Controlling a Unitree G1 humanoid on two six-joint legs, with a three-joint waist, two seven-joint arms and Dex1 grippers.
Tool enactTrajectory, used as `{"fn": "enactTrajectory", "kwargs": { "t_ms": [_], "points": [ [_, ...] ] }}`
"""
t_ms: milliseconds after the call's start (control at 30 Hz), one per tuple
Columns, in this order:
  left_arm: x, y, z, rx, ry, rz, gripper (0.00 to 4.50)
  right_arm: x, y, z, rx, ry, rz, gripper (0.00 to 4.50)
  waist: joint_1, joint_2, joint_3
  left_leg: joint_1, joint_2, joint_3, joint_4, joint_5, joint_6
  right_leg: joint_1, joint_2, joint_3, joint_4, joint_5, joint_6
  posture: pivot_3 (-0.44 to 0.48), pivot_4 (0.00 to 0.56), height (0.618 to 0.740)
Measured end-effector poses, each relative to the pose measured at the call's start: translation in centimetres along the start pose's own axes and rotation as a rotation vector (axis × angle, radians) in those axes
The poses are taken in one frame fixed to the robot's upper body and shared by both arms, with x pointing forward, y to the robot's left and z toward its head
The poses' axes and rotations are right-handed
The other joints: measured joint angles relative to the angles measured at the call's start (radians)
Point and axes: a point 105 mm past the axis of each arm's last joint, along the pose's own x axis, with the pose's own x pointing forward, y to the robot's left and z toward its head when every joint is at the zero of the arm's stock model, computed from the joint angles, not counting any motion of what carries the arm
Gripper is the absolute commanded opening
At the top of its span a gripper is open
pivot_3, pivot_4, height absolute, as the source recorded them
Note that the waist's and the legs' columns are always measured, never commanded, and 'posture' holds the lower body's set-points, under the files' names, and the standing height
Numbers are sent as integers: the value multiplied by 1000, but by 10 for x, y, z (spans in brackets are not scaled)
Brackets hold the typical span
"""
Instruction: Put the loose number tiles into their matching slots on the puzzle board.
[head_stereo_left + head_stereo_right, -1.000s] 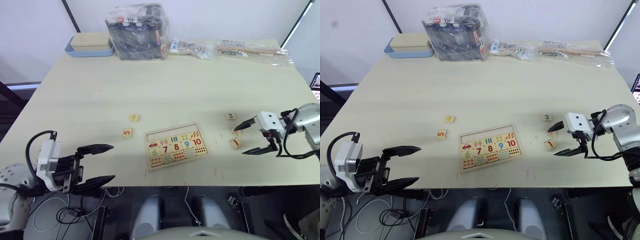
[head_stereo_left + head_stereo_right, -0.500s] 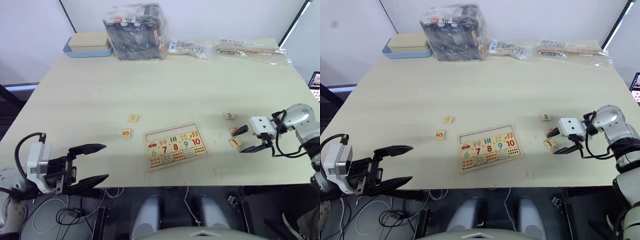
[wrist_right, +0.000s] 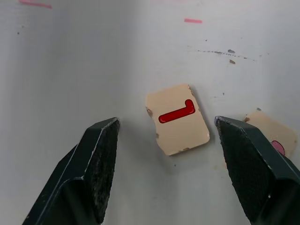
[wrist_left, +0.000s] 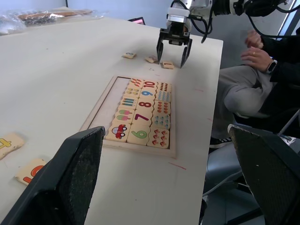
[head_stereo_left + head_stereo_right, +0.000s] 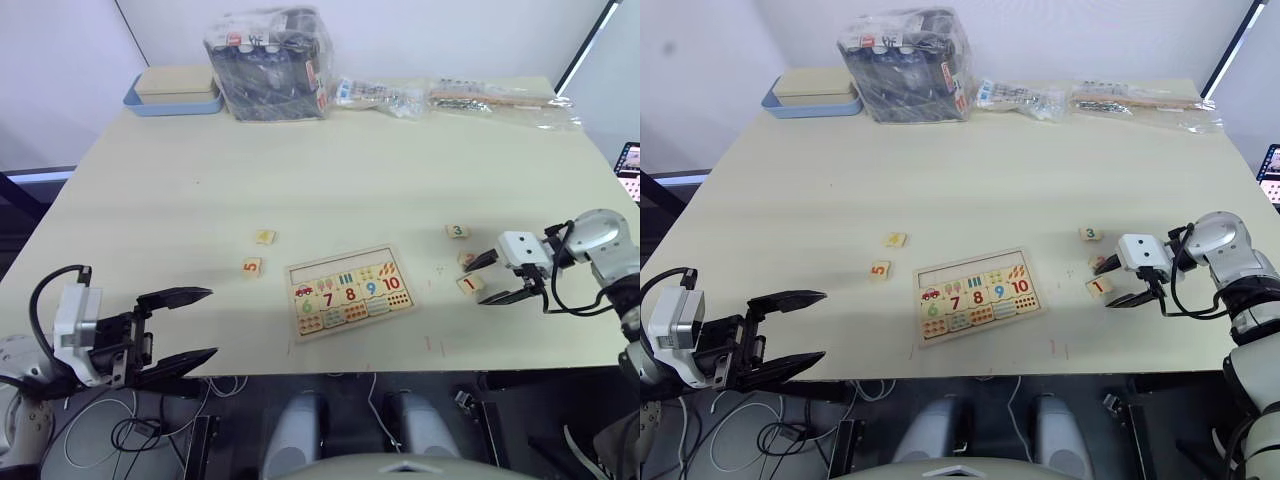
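Wood puzzle board (image 5: 349, 290) lies flat near table (image 5: 330, 170) front edge, long axis roughly left-right, its right end turned slightly away from robot. Top row slots (image 5: 345, 272) are bare wood; lower rows hold 6–10 plus picture and dot pieces.

Head views: loose tiles all on table, none in board. 5 tile (image 5: 252, 266) and a yellow-numeral tile (image 5: 265, 237) sit left of board, near each other. 3 tile (image 5: 458, 231), a pink-numeral tile (image 5: 467, 259) and 1 tile (image 5: 470, 284) sit right of board. Right gripper (image 5: 493, 278) is low over table w/ forearm coming in from right edge, fingers spread wide, pointing toward board, 1 tile just beside fingertips, not gripped. Left gripper (image 5: 190, 325) hangs off front-left table edge, fingers wide apart, holding nothing, pointing toward the right. Blue-edged tray (image 5: 176, 98) w/ wooden box (image 5: 178, 82) at far left, plastic-wrapped pack (image 5: 270, 62) beside it, clear bags (image 5: 450, 97) along far edge.

L wrist view: board seen along its length, slots (image 4: 102, 116) row empty. Right gripper (image 4: 173, 55) is tilted, fingers down and wide, straddling 1 tile (image 4: 167, 64). A seated person's hand (image 4: 253, 47) beyond table edge.

R wrist view: 1 tile (image 3: 177, 118) between the two wide fingers, touching neither, tilted, chipped at one edge. Pink-numeral tile (image 3: 273, 138) partly behind one finger.
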Motion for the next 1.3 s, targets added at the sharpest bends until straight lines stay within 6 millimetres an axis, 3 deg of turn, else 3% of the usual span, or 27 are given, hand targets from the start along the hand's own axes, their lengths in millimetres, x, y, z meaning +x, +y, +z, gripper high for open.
{"fn": "enactTrajectory", "kwargs": {
  "t_ms": [67,100,133,800,833,900,1133,1300],
  "points": [
    [0,1,1,6,-2,1,4500,0,1,0,15,-12,-3,2812,0,0,0,0,0,0,0,0,0,0,0,0,0,0,0,0,150,740],
    [0,2,1,9,-2,2,4500,0,2,0,17,-14,-3,2255,0,0,0,0,0,0,0,0,0,0,0,0,0,0,0,0,150,740],
    [0,2,1,9,-2,3,4500,0,2,0,20,-15,-2,2035,0,0,0,0,0,0,0,0,0,0,0,0,0,0,0,0,150,740],
    [0,2,0,14,1,9,4500,2,5,-2,53,-64,-39,2035,-2,0,0,0,0,0,0,0,0,0,0,0,0,0,0,0,150,740],
    [1,3,0,14,1,10,4500,2,5,-2,53,-65,-40,1478,-1,0,0,0,0,0,0,0,0,0,0,0,0,0,0,0,150,740],
    [1,3,0,14,1,12,4500,1,5,-1,52,-66,-45,874,-1,0,0,0,0,0,0,0,0,0,0,0,0,0,0,0,150,740],
    [1,3,-1,10,-3,26,4500,2,7,1,53,-76,-42,858,-1,0,0,0,0,0,0,0,0,0,0,0,0,0,0,0,150,740],
    [1,4,-1,9,-6,38,4500,-1,-5,35,17,-133,-55,858,-1,1,0,0,0,0,0,0,0,0,0,0,1,0,0,0,150,740]
  ]
}}
